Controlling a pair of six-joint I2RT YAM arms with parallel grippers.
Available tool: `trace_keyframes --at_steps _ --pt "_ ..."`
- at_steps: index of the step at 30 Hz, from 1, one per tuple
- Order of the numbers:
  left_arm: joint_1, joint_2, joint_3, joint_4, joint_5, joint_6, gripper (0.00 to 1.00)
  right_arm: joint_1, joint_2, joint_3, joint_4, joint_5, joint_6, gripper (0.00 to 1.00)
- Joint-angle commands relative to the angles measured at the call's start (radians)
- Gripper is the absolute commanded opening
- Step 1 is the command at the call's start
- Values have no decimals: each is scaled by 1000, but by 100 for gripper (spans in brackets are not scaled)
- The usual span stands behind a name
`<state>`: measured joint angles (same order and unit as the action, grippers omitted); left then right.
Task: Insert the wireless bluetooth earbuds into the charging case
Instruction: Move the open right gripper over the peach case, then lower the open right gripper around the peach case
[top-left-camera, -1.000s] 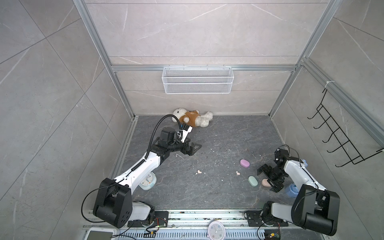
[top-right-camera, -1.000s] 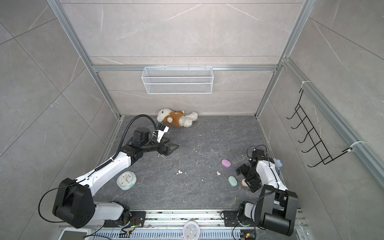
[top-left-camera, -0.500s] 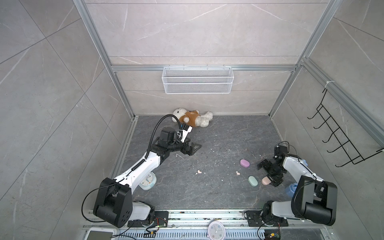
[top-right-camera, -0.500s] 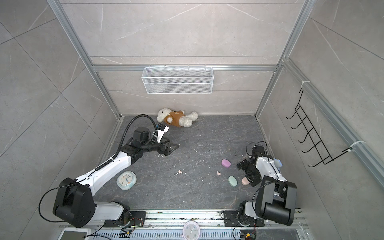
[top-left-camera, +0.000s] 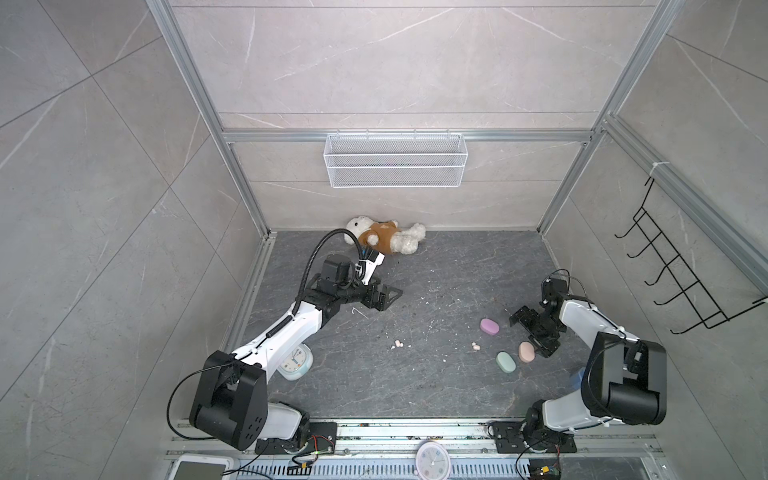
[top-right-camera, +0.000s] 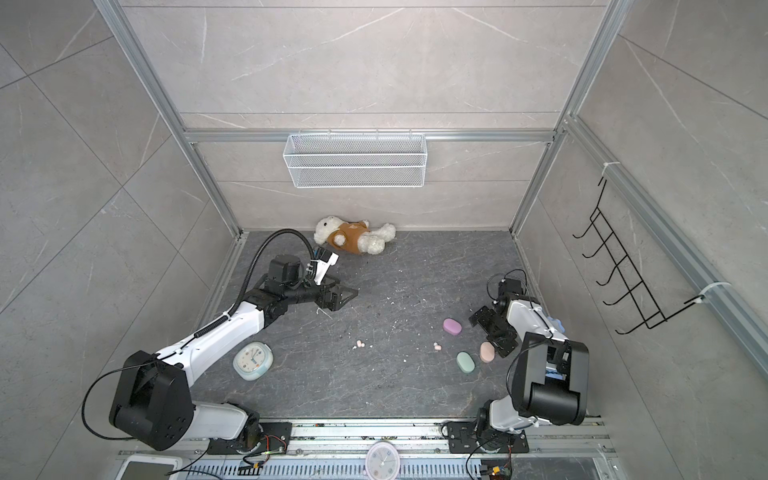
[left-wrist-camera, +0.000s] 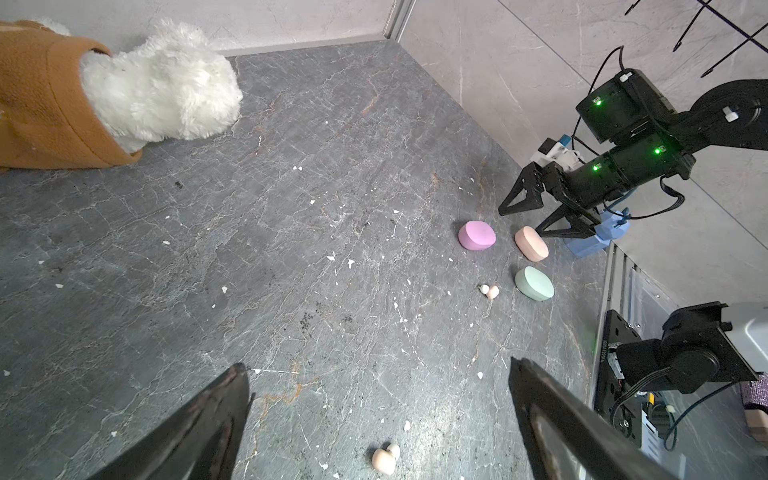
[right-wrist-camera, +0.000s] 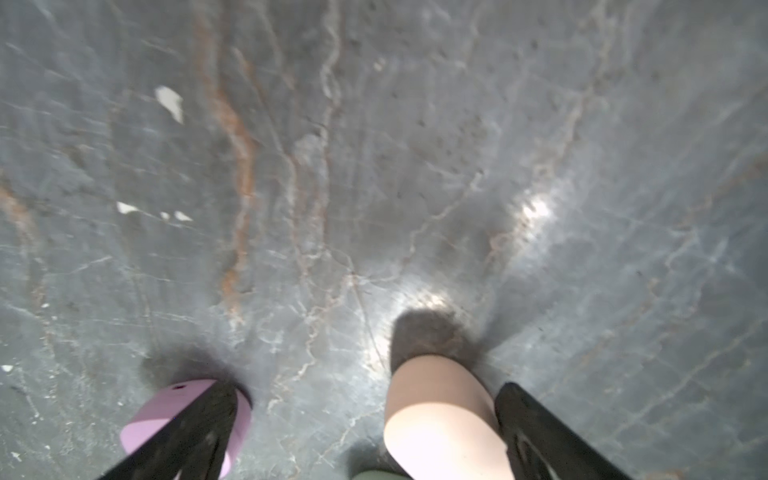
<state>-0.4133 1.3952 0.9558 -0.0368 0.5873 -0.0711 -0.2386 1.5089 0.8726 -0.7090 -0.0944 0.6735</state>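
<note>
My right gripper (top-left-camera: 531, 336), spread wide, is nearest: the peach case (top-left-camera: 526, 351) lies between its jaws, I think. My left gripper (top-left-camera: 390, 300), spread too, is far off.

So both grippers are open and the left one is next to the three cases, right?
No, it's the right gripper next to the three cases: the lilac case, peach case and green case. The left gripper is open too, but over by the teddy bear. Both top views show it.

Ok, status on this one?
Left gripper open, empty, above floor near teddy. Right gripper open at shut peach case. Earbuds loose on floor. Only white specks around.
</note>
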Motion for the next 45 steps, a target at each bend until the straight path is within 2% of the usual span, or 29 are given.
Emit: trace_keyframes --at_steps 1,4,8,14,20,25,30,35,45 --pt "5 5 8 37 41 7 100 15 41 40 6 -26 -35 100" --pt "5 4 11 34 43 7 100 31 55 78 -35 -8 -39 100" --pt "5 -1 10 26 41 10 100 33 -12 124 -211 88 51 98" --pt "5 -5 8 22 43 10 100 33 -46 165 -370 99 118 96" --pt "5 -11 6 26 52 7 100 33 -50 72 -335 50 185 86" --pt "5 -15 7 28 57 7 100 32 -46 9 -244 33 222 85" --pt "5 -16 5 29 58 5 100 32 -51 9 -198 80 212 85" --pt "5 -13 5 32 58 2 100 34 -45 -6 -142 80 224 86" --pt "5 -13 3 30 57 4 100 33 -30 -41 -118 89 287 83"
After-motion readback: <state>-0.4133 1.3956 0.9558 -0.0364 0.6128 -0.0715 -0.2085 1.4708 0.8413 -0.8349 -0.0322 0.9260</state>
